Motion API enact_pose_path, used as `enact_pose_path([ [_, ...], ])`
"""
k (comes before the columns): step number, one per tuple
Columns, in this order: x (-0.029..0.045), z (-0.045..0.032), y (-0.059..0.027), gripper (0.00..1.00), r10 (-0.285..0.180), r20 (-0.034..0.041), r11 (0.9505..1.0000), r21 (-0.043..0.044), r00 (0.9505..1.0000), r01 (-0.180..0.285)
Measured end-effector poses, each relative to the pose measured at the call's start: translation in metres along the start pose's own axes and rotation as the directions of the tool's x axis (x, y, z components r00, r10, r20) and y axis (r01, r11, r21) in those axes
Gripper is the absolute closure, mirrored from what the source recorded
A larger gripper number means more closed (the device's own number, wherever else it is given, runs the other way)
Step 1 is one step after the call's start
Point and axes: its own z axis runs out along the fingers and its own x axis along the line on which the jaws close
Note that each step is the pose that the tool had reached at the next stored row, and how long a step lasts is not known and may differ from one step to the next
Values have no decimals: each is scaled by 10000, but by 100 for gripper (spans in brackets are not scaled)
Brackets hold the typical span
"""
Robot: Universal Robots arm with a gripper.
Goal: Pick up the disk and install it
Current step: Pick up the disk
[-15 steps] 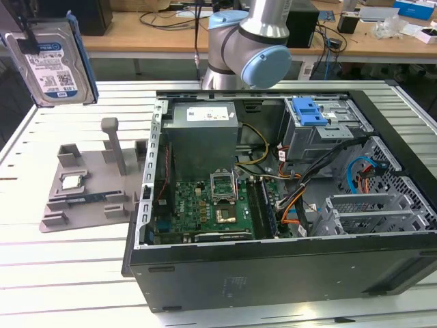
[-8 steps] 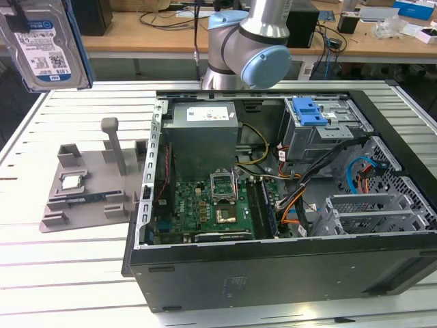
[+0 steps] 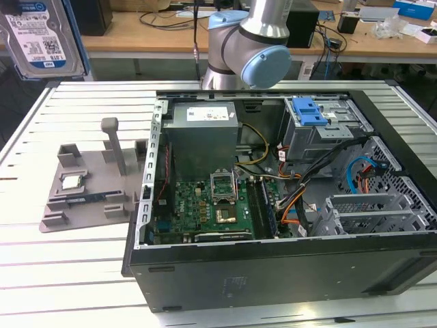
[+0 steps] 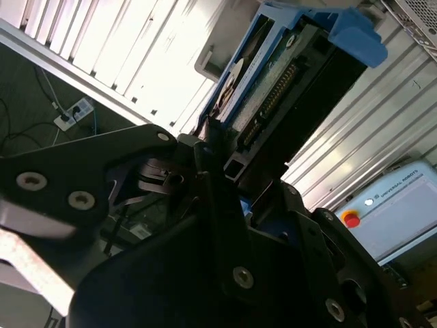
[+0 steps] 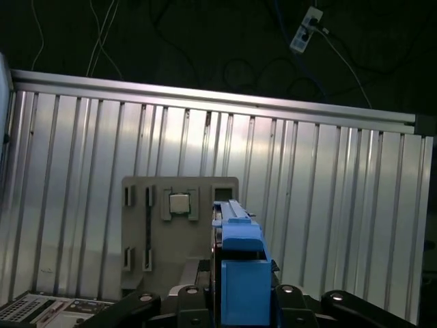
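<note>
The disk [image 3: 37, 34] is a silver hard drive with a blue-and-white label and a blue bracket. It hangs high in the air at the exterior view's upper left, above the table's far left corner. In the second wrist view my gripper [image 4: 217, 147] is shut on the disk [image 4: 287, 75], whose connector edge and blue frame stick out past the black fingers. In the first wrist view the disk [image 5: 239, 260] stands edge-on in my gripper [image 5: 242, 295], over the grey fixture plate [image 5: 136, 225].
The open computer case [image 3: 273, 273] lies on the slatted metal table [image 3: 68, 273], with a blue-latched drive cage [image 3: 314, 123] at its far right. The grey fixture plate [image 3: 89, 184] holds a small CPU chip [image 3: 72, 181]. The arm's base [image 3: 246, 48] stands behind the case.
</note>
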Motion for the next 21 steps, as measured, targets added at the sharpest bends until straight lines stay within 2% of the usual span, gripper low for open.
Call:
enact_pose_path([
  [2,1,-124,6,63,0,0,10000,0,10000,0],
  [15,2,-503,23,63,-1,0,10000,0,10000,1],
  [19,3,-699,31,63,0,0,10000,1,10000,0],
  [21,4,-756,34,63,0,0,10000,0,10000,0],
])
